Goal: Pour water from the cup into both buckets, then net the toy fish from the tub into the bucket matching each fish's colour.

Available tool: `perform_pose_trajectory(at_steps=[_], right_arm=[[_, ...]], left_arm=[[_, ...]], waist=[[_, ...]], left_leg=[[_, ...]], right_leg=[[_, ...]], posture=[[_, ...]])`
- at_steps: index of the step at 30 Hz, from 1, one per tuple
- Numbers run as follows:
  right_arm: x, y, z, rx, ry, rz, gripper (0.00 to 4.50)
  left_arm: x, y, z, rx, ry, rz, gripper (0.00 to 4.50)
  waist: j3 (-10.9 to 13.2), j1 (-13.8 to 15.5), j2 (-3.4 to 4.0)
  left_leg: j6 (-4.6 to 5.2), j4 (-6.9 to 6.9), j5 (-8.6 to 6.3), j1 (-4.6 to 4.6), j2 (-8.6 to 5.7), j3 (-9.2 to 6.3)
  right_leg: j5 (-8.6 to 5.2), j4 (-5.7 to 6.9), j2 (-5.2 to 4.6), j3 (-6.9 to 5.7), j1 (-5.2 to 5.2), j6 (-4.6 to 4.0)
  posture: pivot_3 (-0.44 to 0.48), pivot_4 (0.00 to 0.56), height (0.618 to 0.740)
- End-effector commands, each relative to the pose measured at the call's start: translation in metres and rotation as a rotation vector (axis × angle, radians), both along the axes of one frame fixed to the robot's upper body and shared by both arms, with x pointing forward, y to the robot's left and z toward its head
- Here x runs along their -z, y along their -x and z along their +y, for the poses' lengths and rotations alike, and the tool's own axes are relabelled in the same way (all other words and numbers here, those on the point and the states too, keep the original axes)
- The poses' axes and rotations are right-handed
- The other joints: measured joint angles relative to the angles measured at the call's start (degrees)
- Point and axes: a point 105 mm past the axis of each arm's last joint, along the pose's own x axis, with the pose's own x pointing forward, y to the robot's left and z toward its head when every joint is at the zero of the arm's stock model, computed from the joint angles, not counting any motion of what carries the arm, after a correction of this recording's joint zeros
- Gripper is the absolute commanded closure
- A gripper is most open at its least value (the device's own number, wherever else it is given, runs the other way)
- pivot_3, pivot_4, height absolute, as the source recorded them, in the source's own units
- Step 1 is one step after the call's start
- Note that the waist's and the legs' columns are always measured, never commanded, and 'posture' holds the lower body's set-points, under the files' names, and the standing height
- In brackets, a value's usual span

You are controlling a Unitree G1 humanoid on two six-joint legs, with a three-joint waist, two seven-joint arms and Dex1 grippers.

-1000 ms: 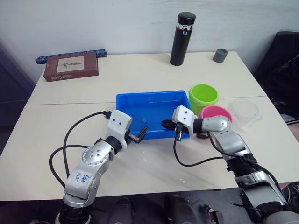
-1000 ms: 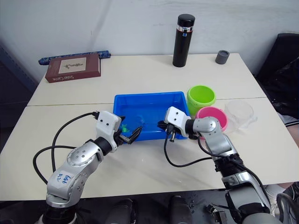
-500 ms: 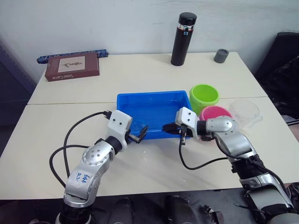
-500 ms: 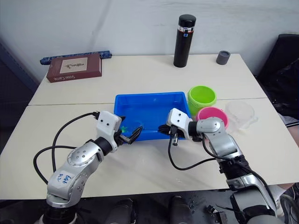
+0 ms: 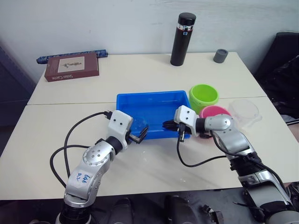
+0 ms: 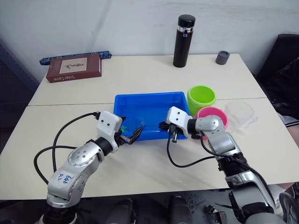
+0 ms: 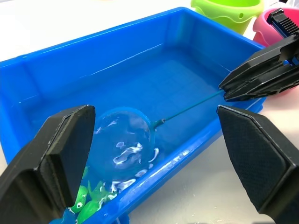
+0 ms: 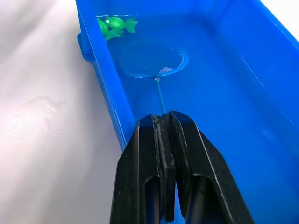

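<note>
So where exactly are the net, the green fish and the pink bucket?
net point(image 8: 154, 58): right wrist view, on the mesh inside the hoop.
green fish point(image 8: 114, 24): right wrist view, on one fish's body.
pink bucket point(image 5: 216, 112): left eye view, on its inside.

Tall black flask stands upright at the far edge of the cream table. Small grey cup stands just to the right of it, apart. Brown book lies flat at the far left. A dark blue patterned rod-like item lies behind the book, along the wall. Black chair stands beyond the table's right end.
</note>
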Motion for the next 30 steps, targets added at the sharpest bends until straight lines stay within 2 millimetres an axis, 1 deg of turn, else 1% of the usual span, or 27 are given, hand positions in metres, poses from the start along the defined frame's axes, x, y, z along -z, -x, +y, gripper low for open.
perform_pose_trajectory(at_steps=[1, 7, 12, 21, 25, 30], right_arm=[[0.014, 0.012, -0.001, -0.045, 0.029, 0.076, 4.5], [0.013, 0.015, -0.004, -0.071, 0.039, 0.081, 4.5], [0.012, 0.016, -0.002, -0.097, 0.042, 0.069, 4.5], [0.012, 0.019, 0.013, -0.137, 0.026, 0.039, 4.5], [0.009, 0.013, 0.019, -0.128, 0.01, -0.024, 4.5], [0.008, 0.009, 0.024, -0.116, -0.009, -0.032, 4.5]], left_arm=[[-0.011, 0.003, 0.0, 0.0, 0.001, -0.05, 0.02], [-0.011, 0.003, 0.0, 0.001, 0.002, -0.049, 0.02], [-0.011, 0.003, -0.001, 0.005, 0.003, -0.048, 0.02], [-0.011, 0.003, -0.002, 0.002, 0.005, -0.051, 0.02], [-0.011, 0.003, -0.002, -0.002, 0.008, -0.051, 0.02], [-0.011, 0.003, -0.002, -0.004, 0.01, -0.052, 0.02]], waist=[[0.0, 0.01, 0.0], [0.0, 0.0, 0.0], [0.0, 0.0, 0.0], [0.0, -0.22, 0.0], [0.0, -0.64, 0.0], [0.0, -1.35, 0.0]], left_leg=[[0.0, -0.01, 0.0, 0.0, 0.0, 0.0], [0.0, 0.01, 0.0, 0.01, 0.0, 0.0], [0.0, 0.0, 0.0, 0.0, 0.0, 0.0], [-0.01, -0.03, -0.01, 0.01, 0.01, 0.0], [-0.01, -0.02, -0.01, 0.01, 0.01, 0.01], [-0.01, -0.02, 0.0, 0.02, 0.02, 0.0]], right_leg=[[0.0, -0.01, 0.0, 0.0, 0.0, 0.0], [0.0, 0.0, 0.0, 0.0, 0.0, 0.0], [0.0, 0.0, 0.0, 0.0, 0.0, 0.0], [0.0, -0.02, 0.01, 0.0, 0.0, -0.01], [0.0, -0.02, 0.01, -0.01, 0.0, -0.01], [0.0, 0.02, 0.01, 0.0, 0.0, 0.0]], posture=[[0.0, 0.15, 0.74], [0.0, 0.15, 0.74], [0.0, 0.15, 0.74], [0.0, 0.15, 0.74], [0.0, 0.15, 0.74], [0.0, 0.15, 0.74]])
